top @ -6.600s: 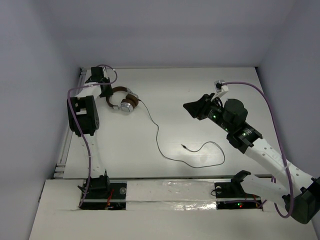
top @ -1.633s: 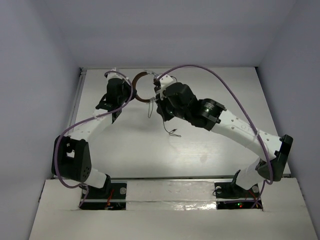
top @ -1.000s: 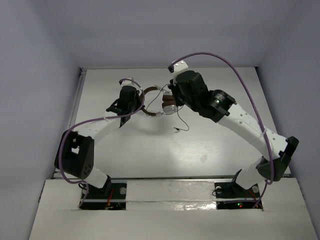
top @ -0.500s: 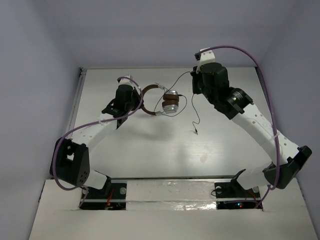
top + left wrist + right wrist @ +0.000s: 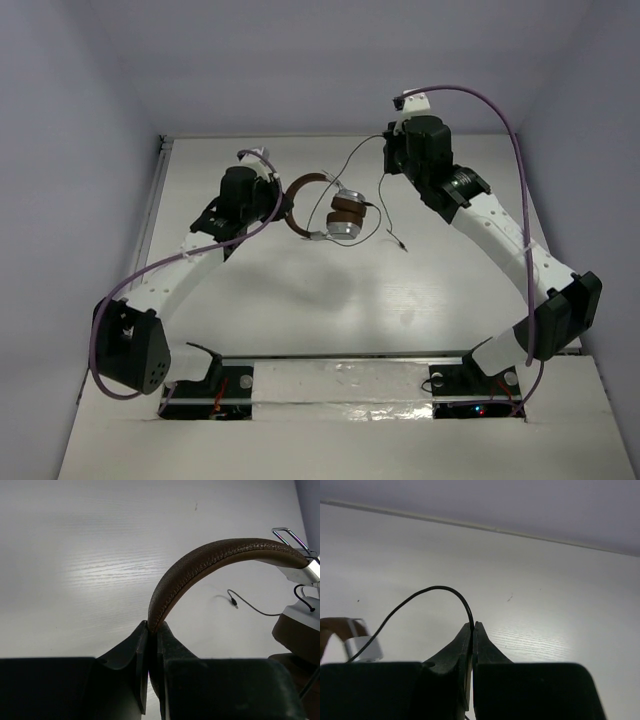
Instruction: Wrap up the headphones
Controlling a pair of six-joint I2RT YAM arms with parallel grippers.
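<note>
The headphones (image 5: 340, 214) hang above the table at the back middle, brown headband (image 5: 297, 200) to the left and brown pads with silver cups to the right. My left gripper (image 5: 281, 201) is shut on the headband (image 5: 200, 569), which arcs up and right in the left wrist view. My right gripper (image 5: 384, 172) is shut on the thin dark cord (image 5: 430, 594), which loops left toward a cup (image 5: 362, 647). In the top view the cord (image 5: 352, 158) runs from the cups up to the right gripper, and the loose end with the jack plug (image 5: 401, 243) dangles below it.
Thick purple robot cables (image 5: 520, 160) arch over both arms. The white table (image 5: 330, 300) is walled at the back and sides, with a rail along the left edge (image 5: 150, 220). The arm bases (image 5: 210, 385) stand at the near edge.
My left gripper has closed on the headband and lifted the headphones off the table. My right gripper has pulled the cord up and to the right, away from the cups. The jack plug has swung right.
</note>
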